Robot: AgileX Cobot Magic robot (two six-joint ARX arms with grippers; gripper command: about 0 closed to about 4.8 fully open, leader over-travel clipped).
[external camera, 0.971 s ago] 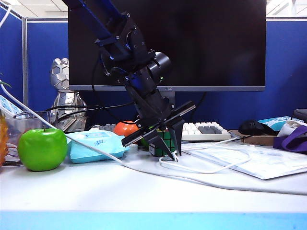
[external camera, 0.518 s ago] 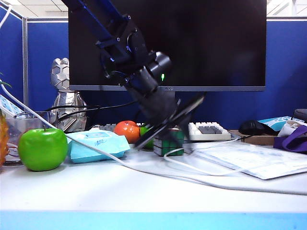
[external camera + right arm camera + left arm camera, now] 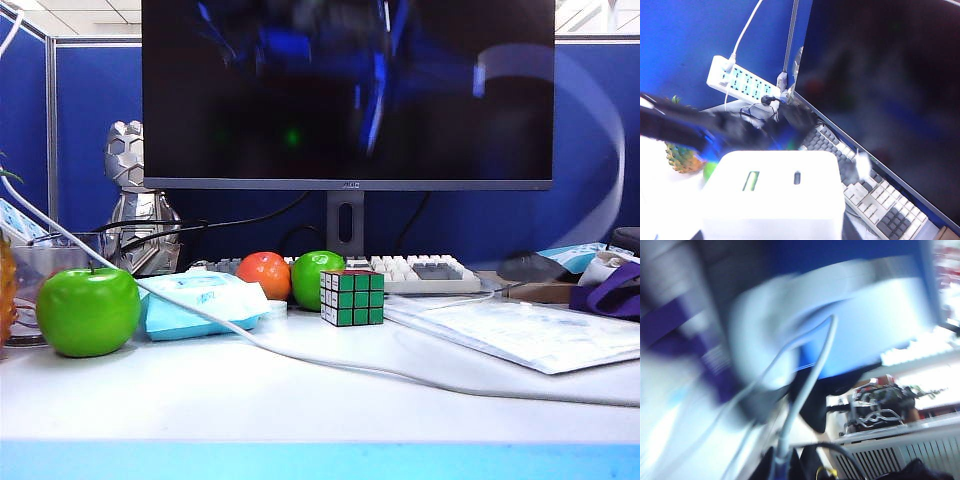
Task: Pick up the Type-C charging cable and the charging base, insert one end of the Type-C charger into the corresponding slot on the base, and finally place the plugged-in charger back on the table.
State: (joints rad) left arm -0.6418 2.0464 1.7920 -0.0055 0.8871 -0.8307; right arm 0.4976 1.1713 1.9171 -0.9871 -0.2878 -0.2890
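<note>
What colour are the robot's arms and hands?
The left arm, blurred up before the monitor, looks dark blue and black with a small green light. The left hand has dark fingers. The right hand hides behind the charging base; only dark edges show.

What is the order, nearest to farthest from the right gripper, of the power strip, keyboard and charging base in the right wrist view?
1. charging base: in the foreground, right at the right gripper, which it hides.
2. keyboard: beyond it, at the foot of the monitor.
3. power strip: farthest, against the blue partition.
</note>
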